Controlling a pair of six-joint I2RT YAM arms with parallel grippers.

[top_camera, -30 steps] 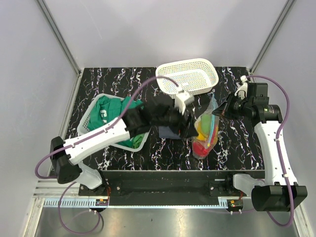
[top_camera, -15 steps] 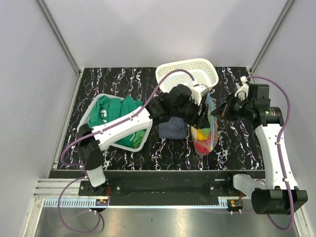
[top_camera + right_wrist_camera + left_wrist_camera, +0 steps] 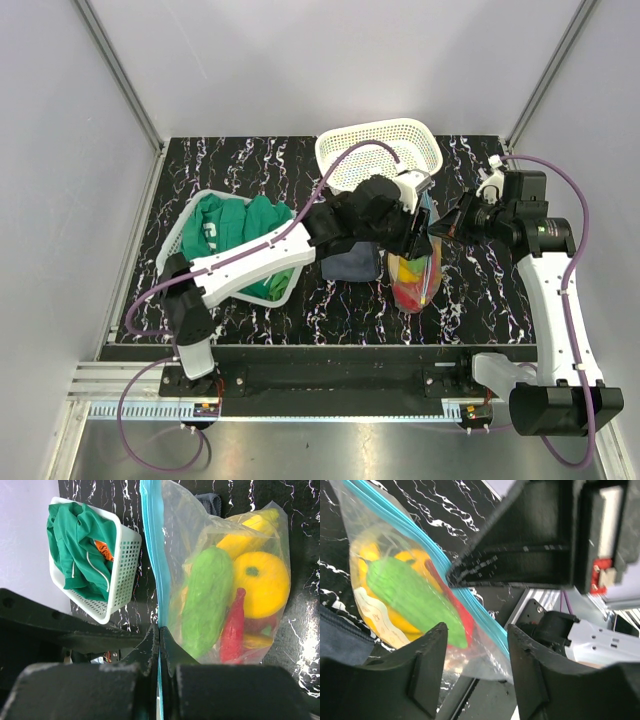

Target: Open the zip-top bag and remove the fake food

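Observation:
The zip-top bag hangs upright by its teal zip strip. It holds the fake food: a green vegetable, a red chili, a yellow round piece and a banana. My right gripper is shut on the zip strip at the mouth and also shows in the top view. My left gripper is open just left of it, and also shows in the top view. The upper edge of the bag lies between its fingers, with no contact visible.
An empty white basket stands at the back. A second white basket with green clothing is at the left. A dark blue folded cloth lies beside the bag, under the left arm.
My left arm has swung right and away from over the dark cloth, bringing its open gripper up to the bag's mouth beside the right gripper. The right gripper has kept its hold.

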